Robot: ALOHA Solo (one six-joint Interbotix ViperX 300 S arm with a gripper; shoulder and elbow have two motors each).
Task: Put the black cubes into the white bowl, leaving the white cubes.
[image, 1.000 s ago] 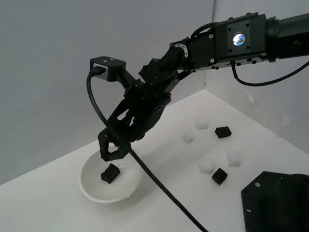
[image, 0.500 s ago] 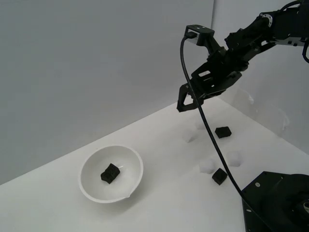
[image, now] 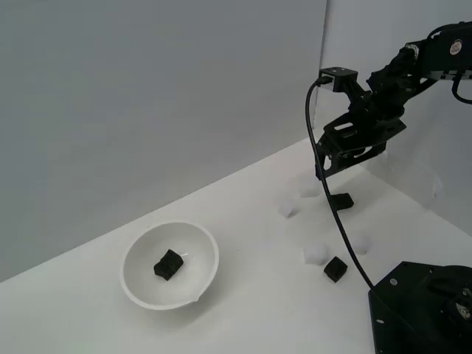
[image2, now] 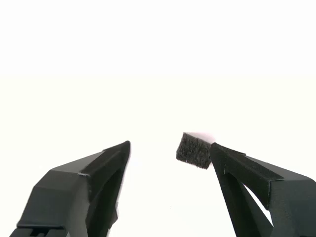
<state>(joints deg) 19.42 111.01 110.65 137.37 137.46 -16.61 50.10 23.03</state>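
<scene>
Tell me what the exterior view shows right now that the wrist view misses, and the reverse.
Only the exterior view shows the white bowl holding one black cube, another black cube near the robot base, and the white cubes. Only the wrist view shows the gap between the open jaws. Both show the gripper and the far black cube.

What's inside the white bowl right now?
The white bowl holds one black cube, resting near the middle of its floor. No white cube shows inside. The near wall hides none of the floor, so all of it can be checked from the exterior view.
</scene>
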